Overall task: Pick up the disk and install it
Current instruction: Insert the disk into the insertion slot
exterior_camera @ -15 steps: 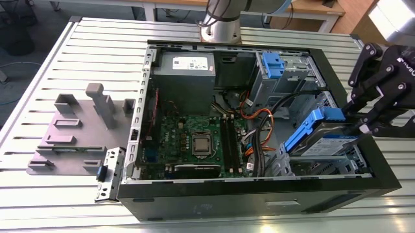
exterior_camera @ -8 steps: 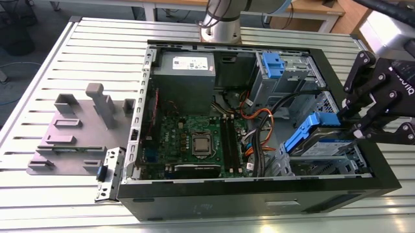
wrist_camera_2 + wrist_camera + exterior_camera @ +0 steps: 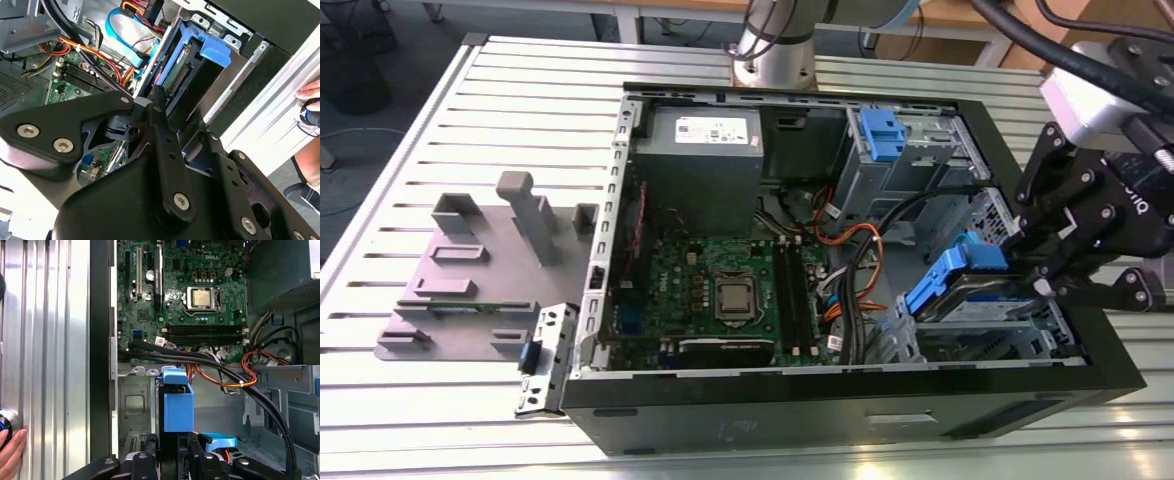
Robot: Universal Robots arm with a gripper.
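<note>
One claw (image 3: 1047,283) opening at the disk (image 3: 967,303)

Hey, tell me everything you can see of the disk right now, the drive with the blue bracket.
The disk is a flat silver drive with a pale label, framed by a blue plastic bracket. It lies tilted in the metal drive bay of the open computer case, on the exterior view's right, near orange cables. The gripper is at its outer edge.
</note>
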